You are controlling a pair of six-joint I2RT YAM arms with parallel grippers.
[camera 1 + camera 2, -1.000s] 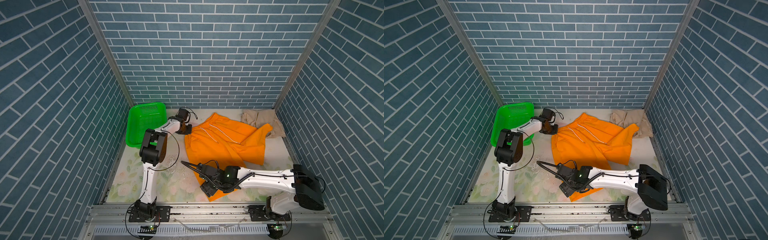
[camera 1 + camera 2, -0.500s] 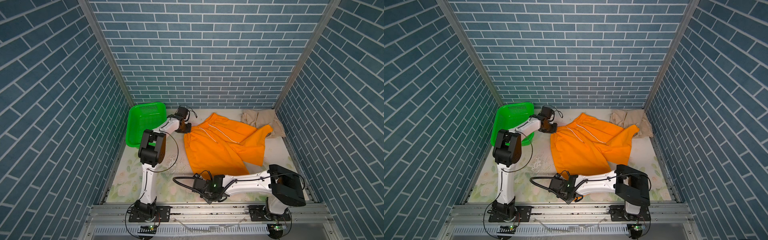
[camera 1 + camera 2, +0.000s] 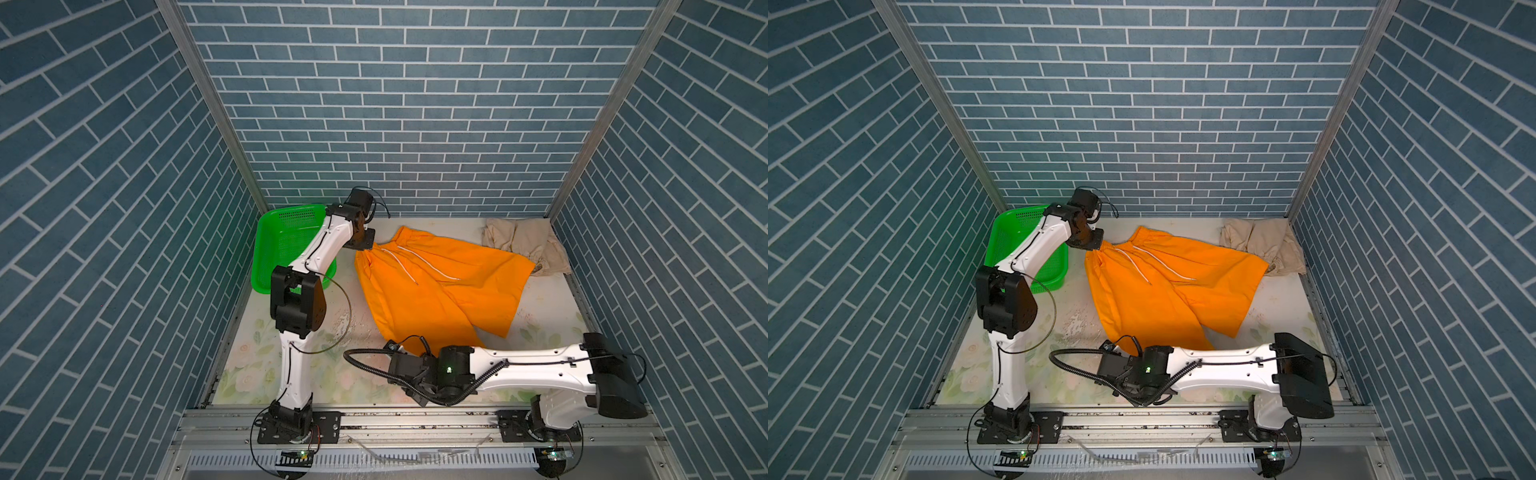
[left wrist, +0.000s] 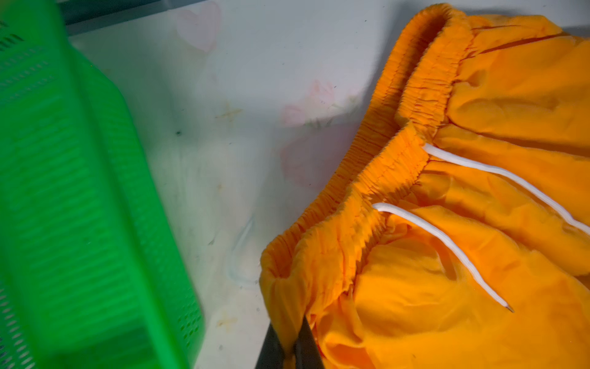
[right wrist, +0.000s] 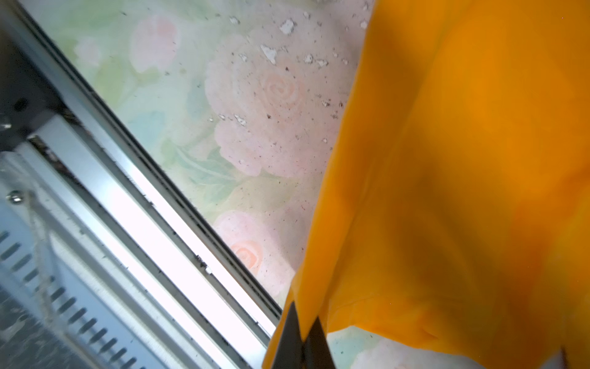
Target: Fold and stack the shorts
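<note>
The orange shorts (image 3: 436, 286) (image 3: 1167, 291) lie spread in the middle of the floral mat, white drawstring on top, in both top views. My left gripper (image 3: 365, 246) (image 3: 1096, 246) (image 4: 292, 346) is shut on the left end of their gathered waistband (image 4: 376, 198), next to the basket. My right gripper (image 3: 409, 356) (image 3: 1122, 353) (image 5: 303, 340) is shut on the hem of the near leg (image 5: 447, 191), close to the front rail. The beige shorts (image 3: 523, 245) (image 3: 1262, 243) lie folded in the far right corner, partly under the orange leg.
A green perforated basket (image 3: 286, 245) (image 3: 1013, 241) (image 4: 64, 191) stands at the far left against the wall. The metal front rail (image 5: 127, 223) runs just beside my right gripper. Blue brick-patterned walls close in three sides. The mat (image 3: 544, 307) is bare right of the orange shorts.
My right gripper has gone from open to shut, pinching the near hem of the orange shorts, and its arm has swung. My left gripper keeps its hold on the waistband.
</note>
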